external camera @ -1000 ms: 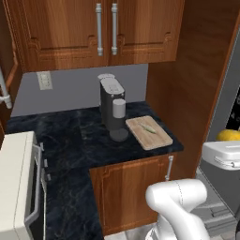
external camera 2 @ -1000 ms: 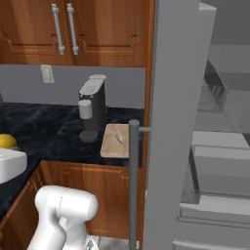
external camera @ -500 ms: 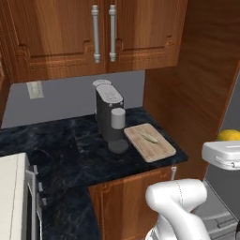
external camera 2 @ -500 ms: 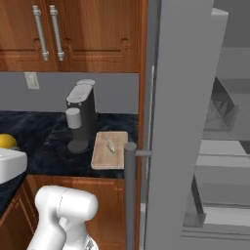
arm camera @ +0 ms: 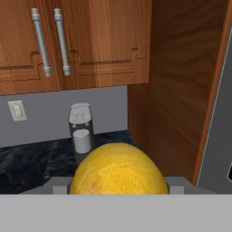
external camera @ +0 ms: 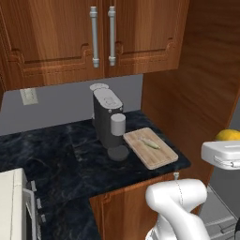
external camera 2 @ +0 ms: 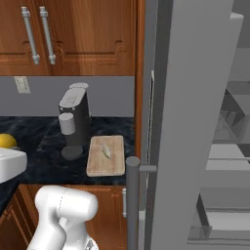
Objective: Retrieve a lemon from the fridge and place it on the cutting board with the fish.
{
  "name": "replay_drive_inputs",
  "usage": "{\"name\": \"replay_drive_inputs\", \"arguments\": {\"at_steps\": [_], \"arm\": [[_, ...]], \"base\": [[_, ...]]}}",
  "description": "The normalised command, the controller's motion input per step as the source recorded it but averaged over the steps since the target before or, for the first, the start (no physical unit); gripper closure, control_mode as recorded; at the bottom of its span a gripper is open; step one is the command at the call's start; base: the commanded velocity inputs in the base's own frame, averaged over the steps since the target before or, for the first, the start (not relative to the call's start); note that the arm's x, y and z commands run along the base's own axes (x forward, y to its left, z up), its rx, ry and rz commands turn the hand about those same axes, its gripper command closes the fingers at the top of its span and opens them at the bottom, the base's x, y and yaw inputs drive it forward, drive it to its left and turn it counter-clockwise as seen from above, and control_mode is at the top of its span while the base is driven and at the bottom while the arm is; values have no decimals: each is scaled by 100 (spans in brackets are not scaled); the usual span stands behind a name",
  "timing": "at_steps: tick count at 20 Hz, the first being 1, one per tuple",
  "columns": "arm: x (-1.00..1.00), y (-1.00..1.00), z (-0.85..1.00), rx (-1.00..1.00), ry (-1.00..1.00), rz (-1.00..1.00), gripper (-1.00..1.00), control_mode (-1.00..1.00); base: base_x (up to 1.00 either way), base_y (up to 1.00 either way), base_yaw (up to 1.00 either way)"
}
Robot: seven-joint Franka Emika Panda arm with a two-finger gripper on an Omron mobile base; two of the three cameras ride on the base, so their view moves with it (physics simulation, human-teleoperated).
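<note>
I am holding the lemon (arm camera: 118,170) clamped in my pincer (arm camera: 118,188), the yellow fruit sitting large at the bottom of the hand view, between the fingers, and peeking above my white hand at the side edges of both base views. The cutting board (external camera: 150,147) is lying at the counter's (external camera: 56,159) right end, near its front edge and just beside the coffee machine (external camera: 108,119), with the fish (external camera: 150,143) resting on it. The fridge (external camera 2: 188,127) door is standing open beside the counter.
</note>
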Motion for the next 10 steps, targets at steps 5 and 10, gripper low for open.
{"name": "replay_drive_inputs", "arguments": {"at_steps": [5,10], "arm": [[0,0,0,0,0,0,100,100],[0,0,0,0,0,0,100,100]], "base": [[46,0,-8],[12,1,-4]]}}
